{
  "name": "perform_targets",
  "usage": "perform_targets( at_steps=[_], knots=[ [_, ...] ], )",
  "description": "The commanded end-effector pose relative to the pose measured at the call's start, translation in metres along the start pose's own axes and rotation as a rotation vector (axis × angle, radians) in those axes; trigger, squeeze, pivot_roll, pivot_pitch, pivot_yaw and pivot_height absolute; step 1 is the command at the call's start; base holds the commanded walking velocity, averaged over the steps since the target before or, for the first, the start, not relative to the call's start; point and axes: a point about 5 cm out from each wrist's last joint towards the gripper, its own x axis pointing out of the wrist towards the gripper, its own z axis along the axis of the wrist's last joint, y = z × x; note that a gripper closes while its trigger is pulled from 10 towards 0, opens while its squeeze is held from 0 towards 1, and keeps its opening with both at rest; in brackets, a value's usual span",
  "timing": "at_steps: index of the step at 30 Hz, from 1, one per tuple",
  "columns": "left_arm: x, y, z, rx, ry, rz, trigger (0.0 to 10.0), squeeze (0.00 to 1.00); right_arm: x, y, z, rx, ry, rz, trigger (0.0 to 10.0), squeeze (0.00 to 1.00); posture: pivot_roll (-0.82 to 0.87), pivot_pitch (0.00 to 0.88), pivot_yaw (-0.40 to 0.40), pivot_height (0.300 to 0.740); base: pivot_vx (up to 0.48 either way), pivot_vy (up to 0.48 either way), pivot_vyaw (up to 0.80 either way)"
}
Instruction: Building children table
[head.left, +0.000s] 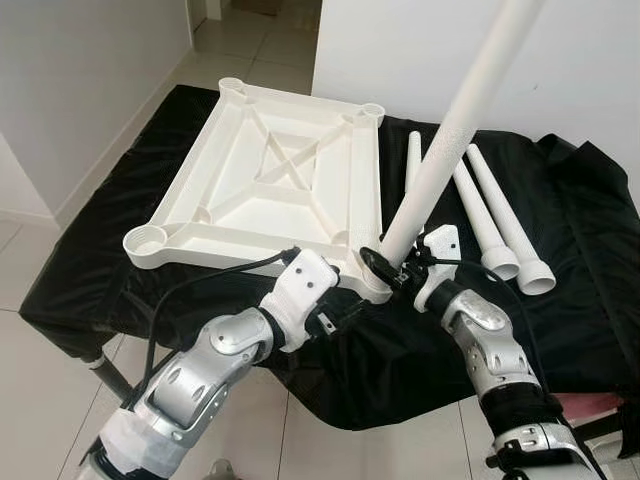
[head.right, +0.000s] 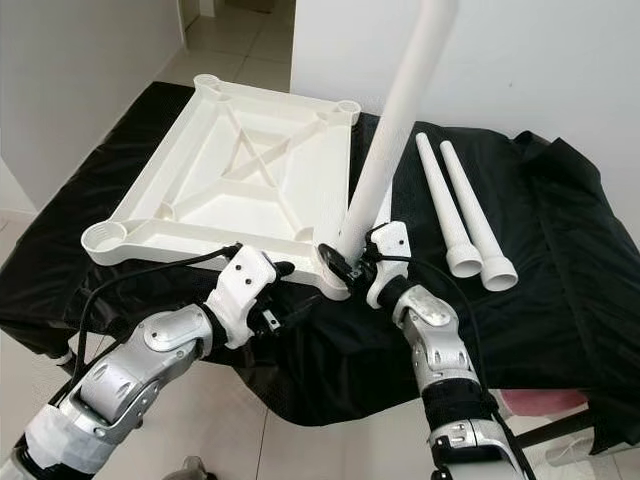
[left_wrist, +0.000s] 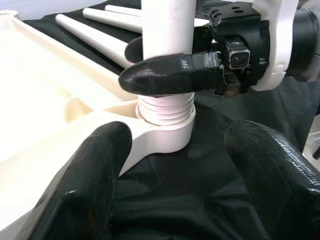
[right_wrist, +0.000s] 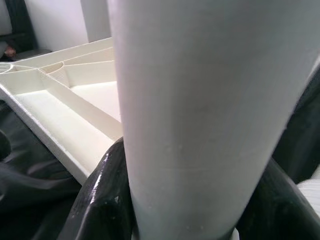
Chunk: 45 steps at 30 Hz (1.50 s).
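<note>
1. Black cloth (head.left: 560, 300) carries the upturned tabletop (head.left: 270, 180).
2. My right gripper (head.left: 385, 262) pinches the leg (head.left: 450, 140), threads entering the corner socket (left_wrist: 167, 135).
3. My left gripper (left_wrist: 175, 175) waits spread nearby.
4. Tilting may cross-thread it.

the upright white table leg (head.left: 455, 130) runs out past the top edge of both eye views, so its upper end is cut off. its threaded base is partly hidden inside the corner socket (left_wrist: 167, 132) of the upturned white tabletop (head.left: 270, 180), so how deep it sits cannot be told. the right gripper (head.left: 392, 262) fingers wrap the leg, and the far finger is mostly hidden behind it. of the loose legs (head.left: 500, 215) lying on the black cloth (head.left: 580, 290), one is partly hidden behind the upright leg. in the left wrist view the left gripper (left_wrist: 175, 180) fingers are blurred and cut off by the bottom edge.
</note>
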Motion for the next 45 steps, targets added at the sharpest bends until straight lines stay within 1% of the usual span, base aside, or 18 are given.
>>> perform_targets(
  at_steps=[1,6,7,8,9,11,16,19,21,25,28,29,33,38,39,41,42,45],
  knots=[
    [0.0,-0.007,-0.002,-0.002,0.014,-0.08,10.0,0.0,-0.008,-0.007,-0.001,0.005,-0.003,-0.084,10.0,0.0,0.08,0.043,-0.106,0.74,0.0,0.0,0.0],
    [0.0,-0.009,-0.003,-0.009,0.016,-0.089,10.0,0.0,-0.013,-0.007,-0.001,-0.004,0.006,-0.223,10.0,0.0,0.05,0.052,-0.094,0.74,0.0,0.0,0.0],
    [0.0,-0.009,-0.003,-0.009,0.016,-0.089,10.0,0.0,-0.013,-0.007,-0.001,-0.004,0.006,-0.223,10.0,0.0,0.05,0.052,-0.094,0.74,0.0,0.0,0.0],
    [0.0,-0.008,-0.003,-0.008,0.016,-0.093,10.0,0.0,-0.014,-0.006,-0.003,0.011,0.018,-0.295,10.0,0.0,0.04,0.05,-0.089,0.74,0.0,0.0,0.0],
    [0.0,-0.008,-0.003,-0.008,0.016,-0.093,10.0,0.0,-0.014,-0.006,-0.003,0.011,0.018,-0.295,10.0,0.0,0.04,0.05,-0.089,0.74,0.0,0.0,0.0],
    [0.004,-0.004,-0.002,-0.001,0.014,-0.097,10.0,0.0,-0.016,-0.004,-0.007,0.007,0.036,-0.387,10.0,0.0,0.03,0.04,-0.084,0.74,0.0,0.0,0.0],
    [0.007,0.0,0.002,0.012,0.0,-0.101,10.0,0.0,-0.016,0.0,-0.011,0.011,0.06,-0.499,10.0,0.0,0.02,0.027,-0.077,0.74,0.0,0.0,0.0],
    [0.009,0.001,0.003,0.017,-0.003,-0.103,10.0,0.0,-0.015,0.004,-0.013,0.02,0.064,-0.526,10.0,0.0,0.01,0.018,-0.073,0.74,0.0,0.0,0.0],
    [0.01,0.002,0.004,0.023,-0.005,-0.101,10.0,0.0,-0.01,0.015,-0.014,0.051,0.055,-0.547,10.0,0.0,0.02,0.02,-0.07,0.74,0.0,0.0,0.0],
    [0.01,0.001,0.006,0.022,-0.009,-0.102,10.0,0.0,-0.003,0.028,-0.014,0.087,0.049,-0.536,10.0,0.0,0.03,0.021,-0.067,0.74,0.0,0.0,0.0],
    [0.008,0.0,0.004,0.022,-0.004,-0.105,10.0,0.0,0.0,0.032,-0.013,0.104,0.045,-0.523,10.0,0.0,0.03,0.02,-0.064,0.74,0.0,0.0,0.0],
    [0.008,0.0,0.003,0.022,0.001,-0.103,10.0,0.0,0.001,0.033,-0.011,0.124,0.034,-0.493,10.0,1.0,0.03,0.022,-0.065,0.74,0.0,0.0,0.0],
    [0.007,0.002,0.002,0.023,0.008,-0.098,10.0,0.0,0.002,0.034,-0.008,0.134,0.016,-0.464,10.0,1.0,0.03,0.022,-0.066,0.74,0.0,0.0,0.0],
    [0.008,0.004,0.003,0.022,0.001,-0.089,10.0,0.0,0.003,0.031,-0.001,0.102,-0.009,-0.435,10.0,1.0,0.02,0.025,-0.068,0.74,0.0,0.0,0.0],
    [0.009,0.003,0.002,0.021,0.006,-0.089,10.0,0.0,0.001,0.029,0.0,0.096,-0.012,-0.42,10.0,0.13,0.02,0.026,-0.068,0.74,0.0,0.0,0.0],
    [0.01,0.003,0.0,0.021,0.01,-0.089,10.0,0.0,0.0,0.028,0.001,0.092,-0.014,-0.41,10.0,0.13,0.02,0.026,-0.068,0.74,0.0,0.0,0.0],
    [0.011,0.002,-0.001,0.022,0.017,-0.088,10.0,0.0,-0.001,0.027,0.002,0.091,-0.018,-0.396,10.0,0.0,0.02,0.027,-0.068,0.74,0.0,0.0,0.0],
    [0.013,0.002,0.001,0.012,0.006,-0.085,10.0,0.0,-0.004,0.024,0.004,0.067,-0.016,-0.329,10.0,0.0,0.01,0.029,-0.073,0.74,0.0,0.0,0.0]
  ],
)
